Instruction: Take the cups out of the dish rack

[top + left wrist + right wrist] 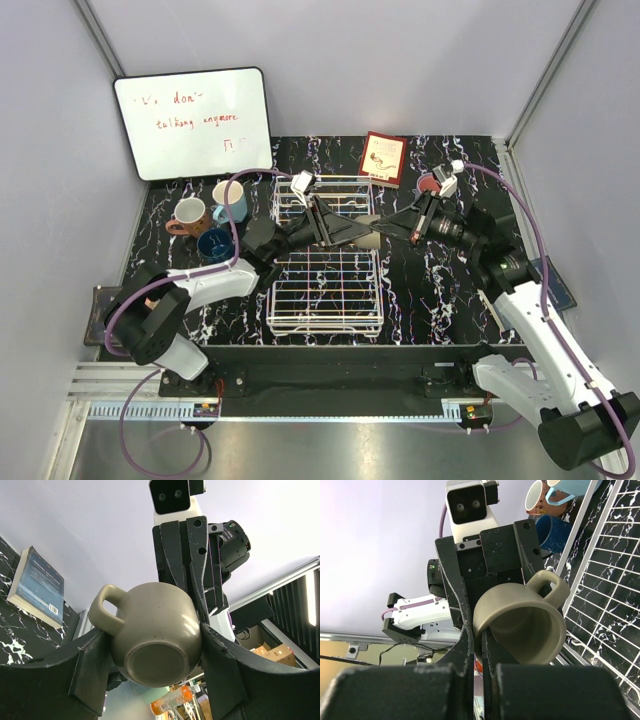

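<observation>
Left pincer (152, 647) clamped across the body of the grey-beige speckled ceramic mug (150, 615). Right pincer (479, 642) pinched together on the mug's rim wall. Mug held aloft on its side, just beyond the white wire-grid dish rack (325, 318), above the black marbled surface (440, 290).

Light is even and bright. The grey-beige mug (155, 630) has soft glare on its right side; below the mug, the background is blurred.

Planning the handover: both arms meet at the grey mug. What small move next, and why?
Probably open the left gripper: the right one pinches the wall of the grey mug, the left gripper clamps its body, and the unloaded cups stand on the left.
</observation>
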